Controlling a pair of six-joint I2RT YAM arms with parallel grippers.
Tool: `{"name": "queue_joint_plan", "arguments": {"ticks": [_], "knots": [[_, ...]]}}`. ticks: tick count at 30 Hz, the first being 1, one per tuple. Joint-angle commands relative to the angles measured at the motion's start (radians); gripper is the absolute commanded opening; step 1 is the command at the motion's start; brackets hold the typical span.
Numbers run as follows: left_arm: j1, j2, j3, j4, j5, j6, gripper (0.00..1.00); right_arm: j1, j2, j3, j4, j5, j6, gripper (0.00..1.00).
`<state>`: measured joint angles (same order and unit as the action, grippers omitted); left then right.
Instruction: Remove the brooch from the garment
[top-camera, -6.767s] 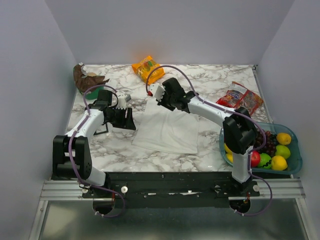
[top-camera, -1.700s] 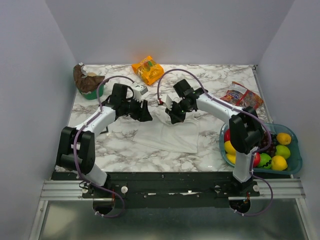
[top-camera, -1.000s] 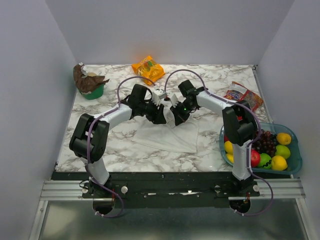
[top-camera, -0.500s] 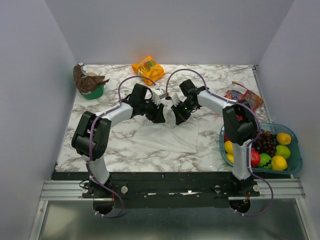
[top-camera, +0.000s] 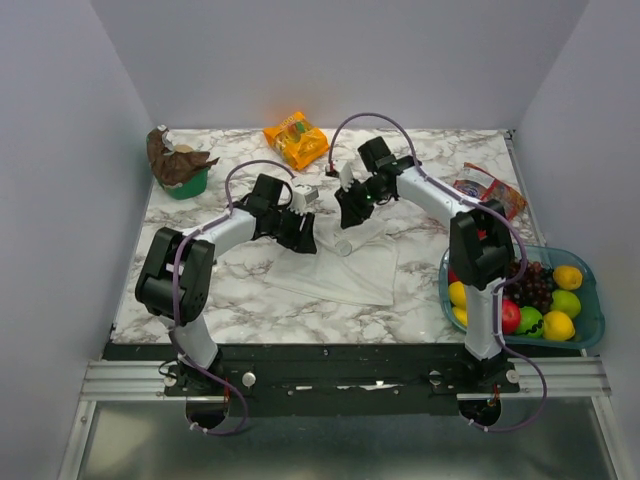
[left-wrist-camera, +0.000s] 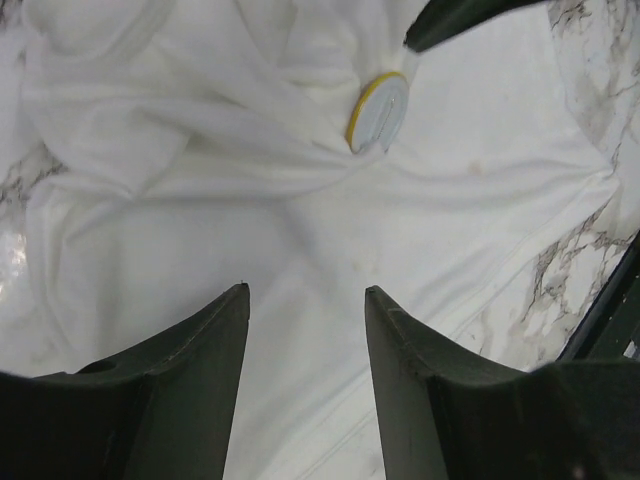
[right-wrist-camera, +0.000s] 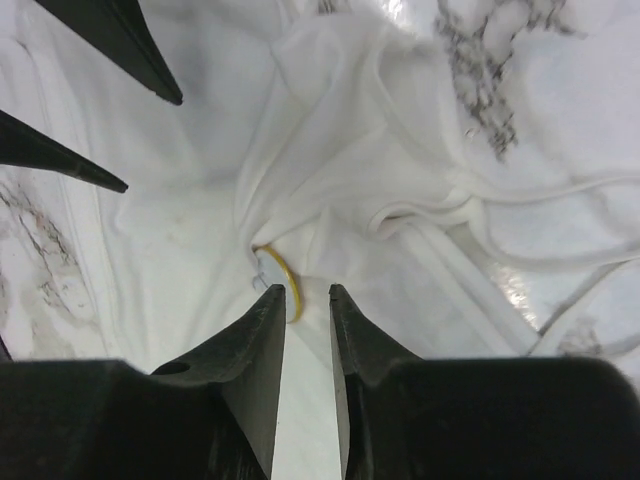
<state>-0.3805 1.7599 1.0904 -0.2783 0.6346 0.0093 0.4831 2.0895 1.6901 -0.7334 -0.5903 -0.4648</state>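
The white garment (top-camera: 345, 268) lies mid-table, its far edge bunched into folds. The brooch (left-wrist-camera: 378, 110), a small round disc with a yellow rim, sits tilted in those folds with its pale back showing. My left gripper (left-wrist-camera: 305, 290) hovers open over flat cloth, the brooch well ahead of its tips; seen from above it (top-camera: 300, 234) is at the garment's far-left edge. My right gripper (right-wrist-camera: 307, 288) stands narrowly open just above the cloth, with the brooch (right-wrist-camera: 280, 275) beside its left fingertip and nothing between its fingers. It (top-camera: 350, 212) is at the garment's far edge.
An orange snack bag (top-camera: 296, 139) lies at the back. Red snack packets (top-camera: 487, 193) are at the right. A blue fruit tray (top-camera: 592, 322) stands at the near right. A green cup with brown wrapping (top-camera: 180, 166) is at the far left.
Both grippers met over the garment's far edge a second ago, the right one shut. They have drawn apart, the right gripper has opened a little, and the cloth stays bunched.
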Motion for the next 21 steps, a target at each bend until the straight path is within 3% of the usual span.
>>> {"name": "queue_joint_plan", "arguments": {"ticks": [1,9,21], "knots": [[0.002,-0.083,-0.049,-0.036,-0.042,-0.015,0.59,-0.005,0.061,0.094,-0.024,-0.052,-0.046,0.33],[0.003,-0.135,-0.073,-0.059,-0.081,0.046,0.60,-0.003,0.197,0.264,-0.279,-0.095,-0.230,0.35],[0.011,-0.178,-0.112,-0.061,-0.111,0.067,0.61,-0.005,0.187,0.250,-0.330,-0.092,-0.307,0.35]]}}
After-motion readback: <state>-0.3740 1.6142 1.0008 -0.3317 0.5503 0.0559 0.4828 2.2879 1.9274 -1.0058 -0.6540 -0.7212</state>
